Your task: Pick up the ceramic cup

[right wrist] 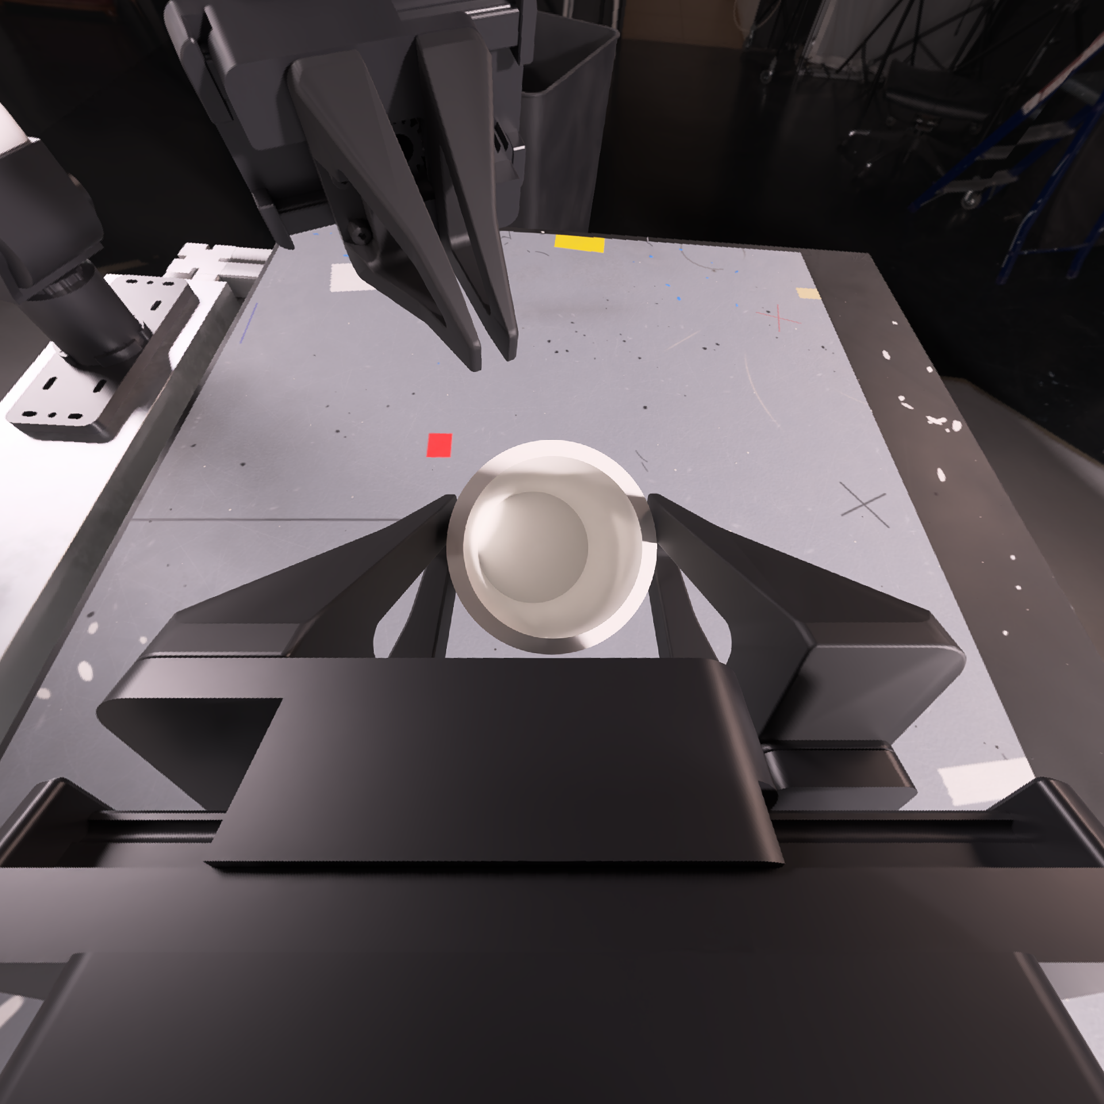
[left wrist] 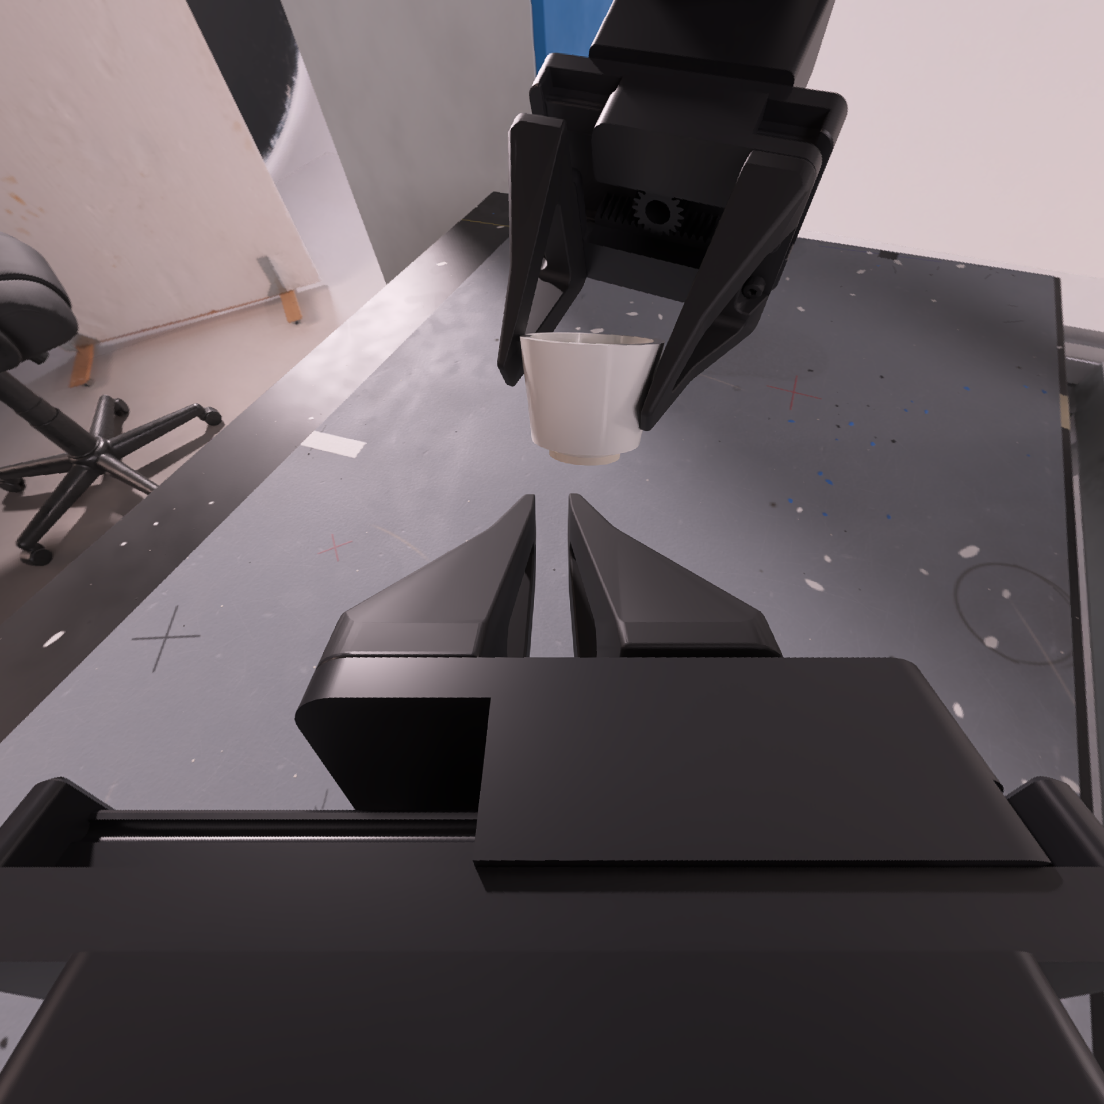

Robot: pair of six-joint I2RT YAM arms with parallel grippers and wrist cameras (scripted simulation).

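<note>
The white ceramic cup (left wrist: 578,399) is upright and held off the grey table (left wrist: 776,537) by my right gripper (left wrist: 576,406), whose two black fingers press its sides. In the right wrist view I look down into the cup (right wrist: 549,546), clamped between the right gripper's (right wrist: 549,508) fingers. My left gripper (left wrist: 551,505) is shut and empty, its fingertips almost touching, pointing at the cup from below and in front. It also shows in the right wrist view (right wrist: 493,358), beyond the cup and apart from it.
An office chair (left wrist: 54,382) stands on the floor left of the table. The left arm's base and white mounting plate (right wrist: 101,358) sit at the table's left edge. A red square mark (right wrist: 439,445) and a yellow one (right wrist: 579,243) lie on the table top.
</note>
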